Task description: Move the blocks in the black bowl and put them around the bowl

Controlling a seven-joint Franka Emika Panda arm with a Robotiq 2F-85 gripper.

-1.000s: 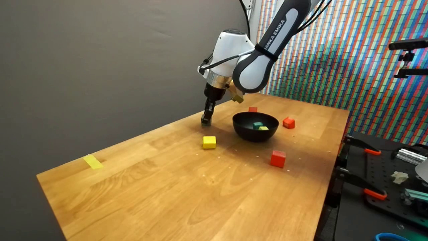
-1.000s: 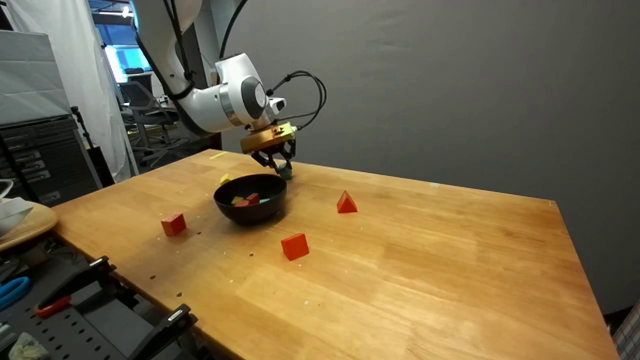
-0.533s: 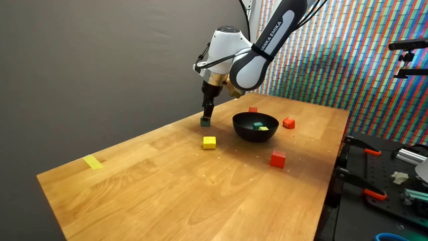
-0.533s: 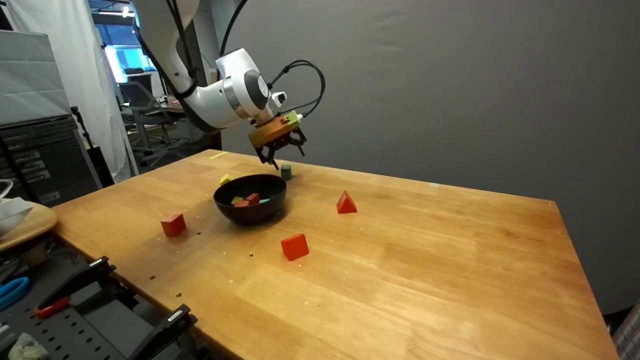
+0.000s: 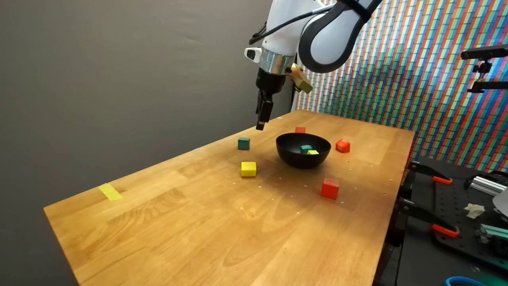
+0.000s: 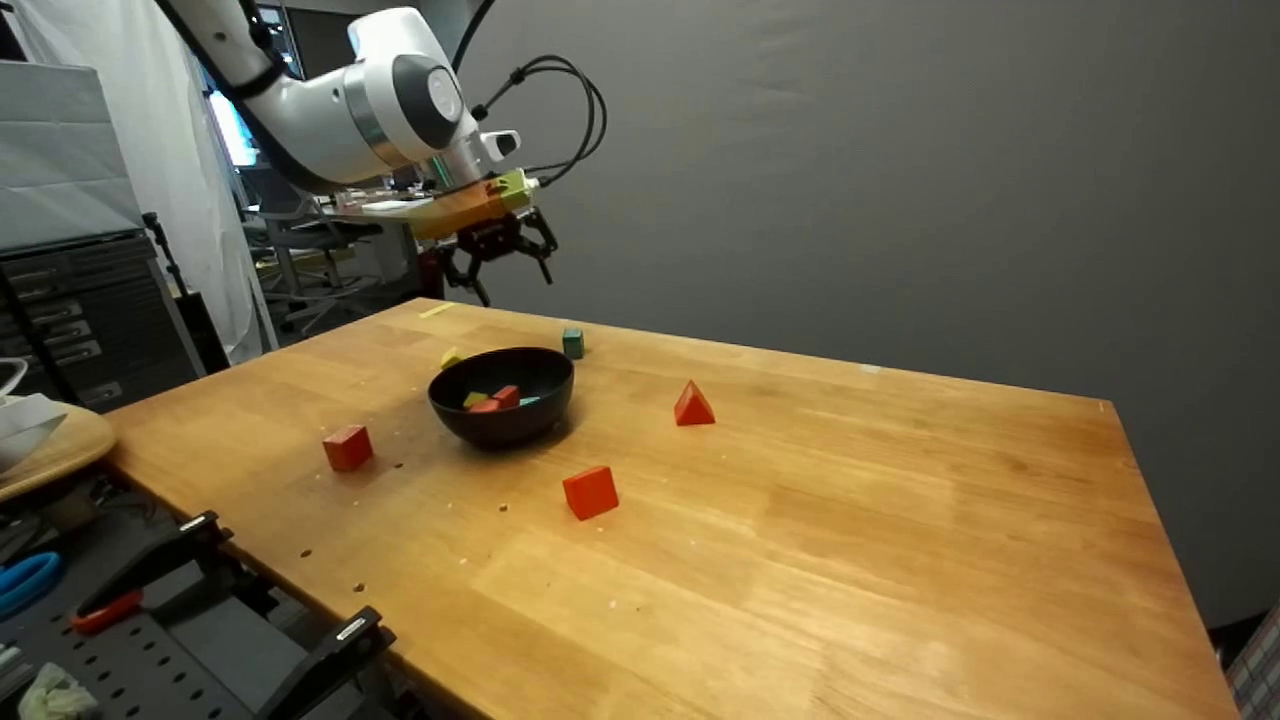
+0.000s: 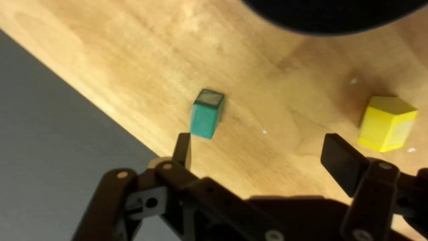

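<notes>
Black bowl [image 6: 500,434] holds red blocks [image 6: 507,397], a yellow piece [image 5: 312,152] and a teal piece [image 5: 306,149], low and close together. Around it on the wood table [image 6: 850,560]: green block [image 7: 204,117], yellow cube [image 5: 248,169], loose red blocks [image 6: 590,493], none touching it. Judging by look: light, stiff, hard to damage; faces perhaps a little slick. Best taken low across two opposite flat sides, squeezed evenly. Inside, neighbours crowd the approach and the curved wall may let a block tip; bowl seems likely to skid if knocked. Gripper [image 6: 517,291] hangs point-down above the table, off to the bowl's side, jaws wide apart, nothing held. Arm [image 6: 330,125] reaches in from above, its upper part out of frame.
</notes>
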